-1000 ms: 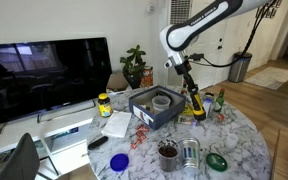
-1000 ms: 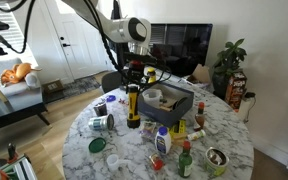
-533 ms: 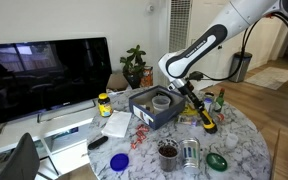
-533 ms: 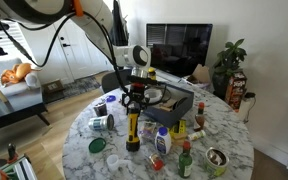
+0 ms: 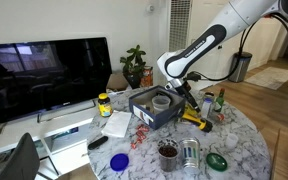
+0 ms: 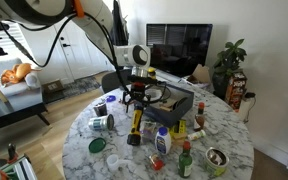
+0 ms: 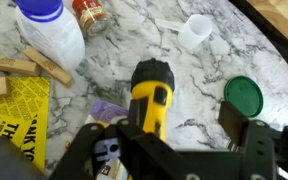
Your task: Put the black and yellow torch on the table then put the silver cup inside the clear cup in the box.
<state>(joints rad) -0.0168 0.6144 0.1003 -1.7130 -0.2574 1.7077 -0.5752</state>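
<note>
Between the fingers (image 7: pixel 246 148) of the open hand (image 7: pixel 169 135), the black and yellow torch (image 7: pixel 151 92) is resting on the bench (image 7: pixel 212 72), long axis pointing straight away from the hand

There is one black and yellow torch (image 5: pixel 195 119), one box (image 5: pixel 147 119), one silver cup (image 5: pixel 191 152) and one clear cup (image 5: pixel 161 101).

Table (image 5: pixel 242 140): round, white marble-look top.
On it: box (image 5: pixel 144 117); silver cup (image 5: pixel 191 151), lay on its side; green lid (image 5: pixel 217 160); blue lid (image 5: pixel 119 161); white bottle (image 7: pixel 46 30).
</note>
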